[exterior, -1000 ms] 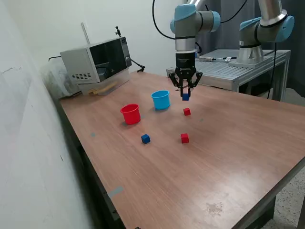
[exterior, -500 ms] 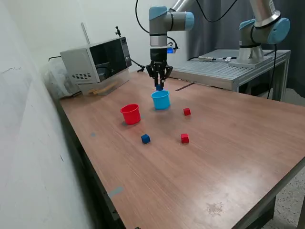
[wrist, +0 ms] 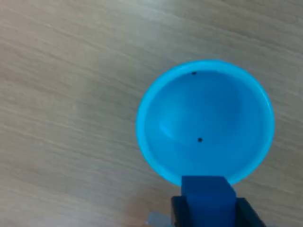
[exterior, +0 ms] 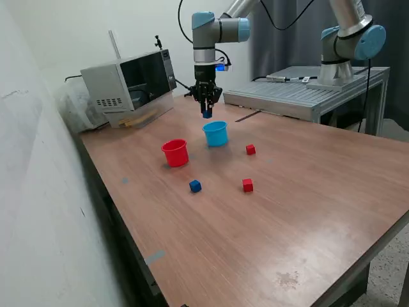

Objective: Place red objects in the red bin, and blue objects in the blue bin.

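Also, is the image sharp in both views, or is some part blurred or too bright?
In the wrist view the blue cup is soft, the held blue cube is blurred at the frame edge, and the table grain stays readable. The exterior view is sharp and evenly lit, with faint shadows under the red cup.

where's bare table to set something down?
Bare: table from red cube to its near edge, and right of red cube. Crowded: red cup, blue cup, blue cube.
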Controlling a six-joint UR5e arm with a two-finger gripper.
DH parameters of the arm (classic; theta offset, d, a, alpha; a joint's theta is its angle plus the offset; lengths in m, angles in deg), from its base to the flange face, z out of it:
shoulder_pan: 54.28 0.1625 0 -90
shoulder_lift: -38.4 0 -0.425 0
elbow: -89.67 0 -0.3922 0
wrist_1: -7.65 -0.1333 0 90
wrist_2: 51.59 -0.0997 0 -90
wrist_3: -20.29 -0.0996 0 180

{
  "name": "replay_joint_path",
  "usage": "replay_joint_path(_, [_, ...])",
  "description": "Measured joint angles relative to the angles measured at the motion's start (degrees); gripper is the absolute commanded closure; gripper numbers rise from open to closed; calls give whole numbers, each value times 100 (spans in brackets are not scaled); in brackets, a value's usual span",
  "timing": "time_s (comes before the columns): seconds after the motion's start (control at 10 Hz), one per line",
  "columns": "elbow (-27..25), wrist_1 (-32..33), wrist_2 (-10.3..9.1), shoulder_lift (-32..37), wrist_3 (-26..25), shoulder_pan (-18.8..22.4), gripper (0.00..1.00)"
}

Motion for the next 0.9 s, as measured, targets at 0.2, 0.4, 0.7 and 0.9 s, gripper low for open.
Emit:
replay_joint_path(0.2, [-8,-63,1,14,3,-27,100])
replay_joint_path(0.4, [-22,-101,7,17,8,-43,100])
replay_joint_path(0.7, [-47,-149,8,26,29,-93,0])
replay_joint_path(0.9, [-54,-164,8,42,41,-99,0])
